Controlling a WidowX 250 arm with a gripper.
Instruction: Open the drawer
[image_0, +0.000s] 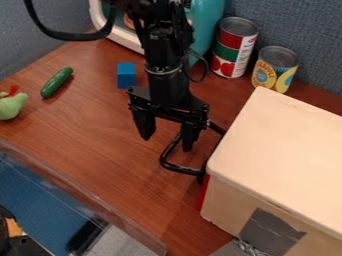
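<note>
Camera view: the tool (166, 144), spread, hangs at the black drawer handle (179, 168); hooking it appears in hand, an outward pull next.

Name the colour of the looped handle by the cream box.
The handle is black, seen in the camera view.

Can read no wording for certain. Can see print on a red-and-green label (226, 52) on the taller can (238, 25), beyond the pale box (287, 140), and on a yellow-and-blue label (265, 76) on the shorter can (279, 56), nearer that box.
</note>
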